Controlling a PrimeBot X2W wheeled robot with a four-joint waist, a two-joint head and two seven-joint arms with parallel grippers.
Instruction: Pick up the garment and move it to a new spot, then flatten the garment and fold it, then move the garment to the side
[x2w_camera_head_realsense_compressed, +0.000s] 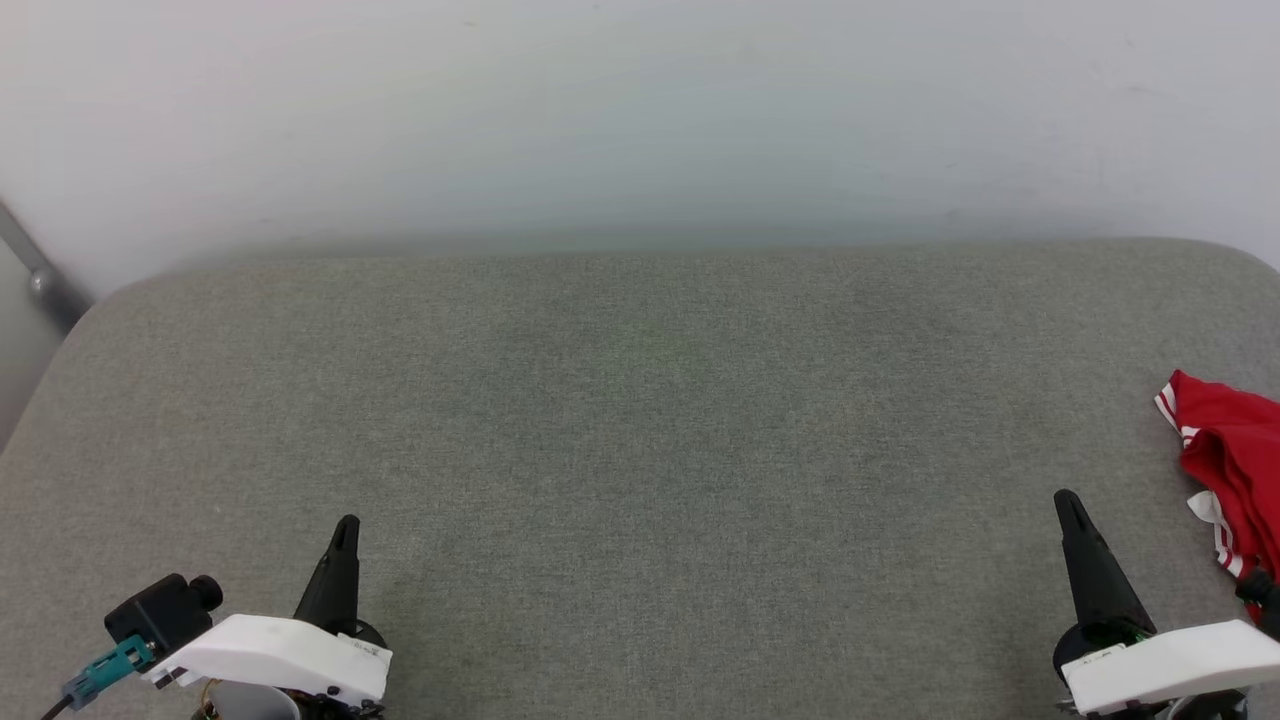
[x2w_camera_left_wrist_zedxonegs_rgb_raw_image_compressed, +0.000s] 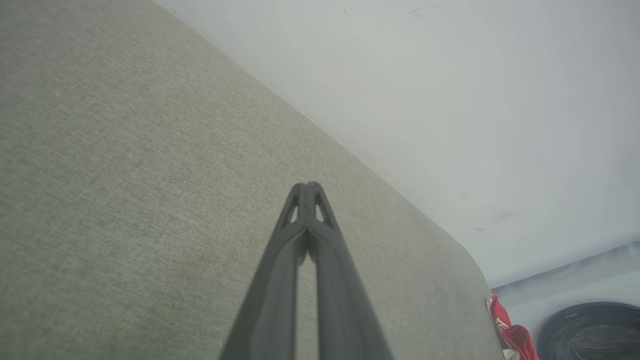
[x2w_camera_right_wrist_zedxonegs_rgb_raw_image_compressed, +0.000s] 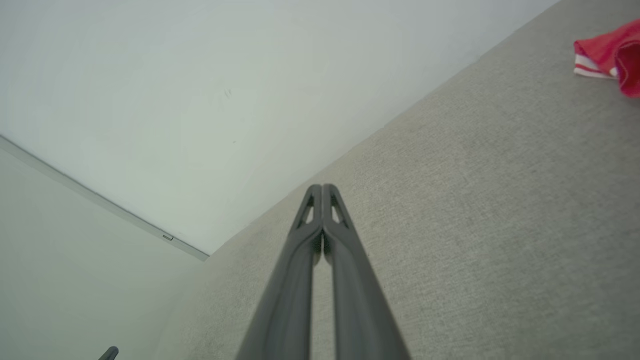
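The garment (x2w_camera_head_realsense_compressed: 1235, 450) is bunched at the padded surface's (x2w_camera_head_realsense_compressed: 640, 450) right edge, its visible length laid near-to-far. The left fingers (x2w_camera_head_realsense_compressed: 335, 580) and right fingers (x2w_camera_head_realsense_compressed: 1090, 570) are pressed together, empty.

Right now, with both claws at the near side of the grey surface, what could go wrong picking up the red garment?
1. The garment lies bunched at the right edge of the grey surface, so a nudge may push it off.
2. The right claw is shut; reaching without opening would likely shove the cloth.
3. The left claw, also shut, sits far across, so a one-claw grab may catch only a fold.
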